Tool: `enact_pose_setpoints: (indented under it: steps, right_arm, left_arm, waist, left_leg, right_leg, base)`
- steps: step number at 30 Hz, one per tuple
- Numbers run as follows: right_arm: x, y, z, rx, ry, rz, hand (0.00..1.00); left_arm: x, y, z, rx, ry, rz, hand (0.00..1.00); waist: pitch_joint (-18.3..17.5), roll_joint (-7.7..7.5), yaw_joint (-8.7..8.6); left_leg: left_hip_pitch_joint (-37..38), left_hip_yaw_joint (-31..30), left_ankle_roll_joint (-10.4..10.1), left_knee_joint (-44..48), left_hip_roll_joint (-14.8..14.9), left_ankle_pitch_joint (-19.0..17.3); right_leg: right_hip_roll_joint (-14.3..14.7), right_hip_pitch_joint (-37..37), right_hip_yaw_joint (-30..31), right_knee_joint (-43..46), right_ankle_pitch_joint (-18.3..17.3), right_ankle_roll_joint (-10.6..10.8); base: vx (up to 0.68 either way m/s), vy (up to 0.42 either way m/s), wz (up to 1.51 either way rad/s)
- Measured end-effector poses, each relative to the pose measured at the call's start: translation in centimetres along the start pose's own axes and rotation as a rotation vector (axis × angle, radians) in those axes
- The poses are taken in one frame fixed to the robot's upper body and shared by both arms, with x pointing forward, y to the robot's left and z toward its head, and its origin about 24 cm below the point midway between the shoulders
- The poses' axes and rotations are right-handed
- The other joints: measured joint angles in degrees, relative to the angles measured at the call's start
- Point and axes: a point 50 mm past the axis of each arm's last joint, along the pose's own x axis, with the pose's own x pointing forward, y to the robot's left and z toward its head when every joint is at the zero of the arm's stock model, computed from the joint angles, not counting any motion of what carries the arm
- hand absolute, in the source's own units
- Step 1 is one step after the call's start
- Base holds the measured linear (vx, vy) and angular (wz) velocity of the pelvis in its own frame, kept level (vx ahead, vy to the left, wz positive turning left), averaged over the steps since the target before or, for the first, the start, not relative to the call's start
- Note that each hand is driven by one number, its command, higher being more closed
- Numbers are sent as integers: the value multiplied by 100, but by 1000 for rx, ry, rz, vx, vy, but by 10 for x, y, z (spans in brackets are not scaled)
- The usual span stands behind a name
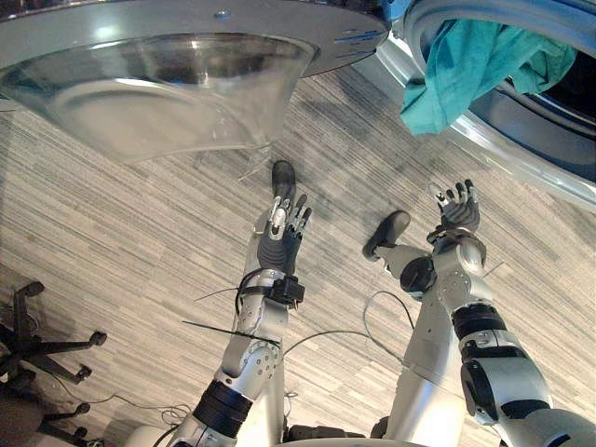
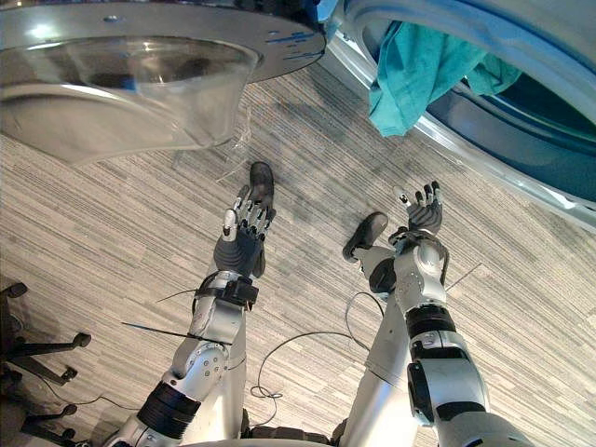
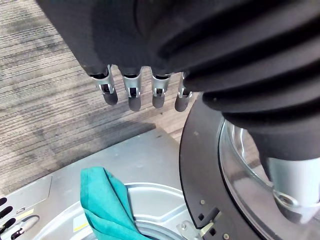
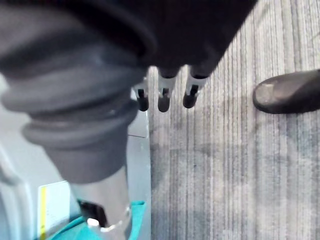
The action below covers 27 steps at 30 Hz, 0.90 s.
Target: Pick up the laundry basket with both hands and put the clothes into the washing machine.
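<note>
Hanging from the drum: a teal garment [image 1: 466, 74] drapes over the rim of the washing machine [image 1: 531, 163] opening, partly inside.
Door: the glass door [image 1: 168, 84] stands swung open beside the opening.
Left hand [image 1: 282, 237]: fingers straight, holding nothing, raised over the carpet floor [image 1: 112, 223], well apart from the garment.
Right hand [image 1: 458, 216]: fingers spread, holding nothing, nearer the garment than the left, not touching it.

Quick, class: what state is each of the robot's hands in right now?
Left hand: open, holding nothing.
Right hand: open, holding nothing.
</note>
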Motion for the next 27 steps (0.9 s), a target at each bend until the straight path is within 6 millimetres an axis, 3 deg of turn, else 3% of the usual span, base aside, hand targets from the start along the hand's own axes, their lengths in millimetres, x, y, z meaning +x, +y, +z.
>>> enact_pose_setpoints:
  steps: [3,5,6,10,18,19,20,27]
  right_arm:
    - [9,20,17,-3,-38,49,0]
    - [15,35,36,-38,-87,96,0]
    - [21,48,56,-69,-134,132,0]
    - [27,59,73,-124,-147,138,0]
    - [33,72,101,-263,-170,149,0]
    - [35,70,109,-293,-178,128,100]
    - [39,67,125,-316,-205,100,100]
    - [40,86,133,-394,-223,93,100]
  left_arm:
    - [0,0,0,-10,0,1,0]
    - [0,-2,2,-15,-9,-8,0]
    - [0,-5,4,-20,-17,-20,0]
    - [-1,-17,4,-37,-21,-64,0]
    - [-3,-27,15,-82,-70,-96,0]
    - [-5,-28,18,-90,-79,-94,0]
    - [-6,-29,19,-95,-86,-89,0]
    - [-13,-32,23,-124,-110,-75,0]
  waist:
    - [0,1,12]
    - [1,2,52]
    - [1,4,74]
    - [1,5,144]
    - [0,7,122]
    - [0,7,113]
    - [0,8,103]
    - [-2,12,11]
  left_leg:
    - [-58,-6,9,2,-20,38]
    - [-114,-11,1,34,-36,43]
    - [-182,-43,0,84,-52,43]
    - [-337,-121,-1,133,-131,43]
    - [-730,-139,-9,286,-206,54]
    - [-788,-144,-25,289,-210,77]
    - [-844,-142,-29,289,-217,112]
    - [-1064,-147,-29,406,-261,153]
  right_leg:
    - [-3,-61,-4,32,-6,-12]
    - [-20,-110,0,72,-15,-22]
    - [-25,-149,-4,112,-34,-28]
    - [-105,-272,-8,213,-100,51]
    - [-212,-627,3,403,-121,19]
    - [-218,-692,5,416,-111,4]
    - [-228,-761,14,447,-98,-19]
    - [-323,-1046,107,652,-70,-61]
  base:
    - [-38,8,7]
    - [-32,7,7]
    - [-30,8,6]
    - [-28,8,13]
    - [-47,27,3]
    - [-71,33,2]
    - [-70,33,4]
    - [-69,32,2]
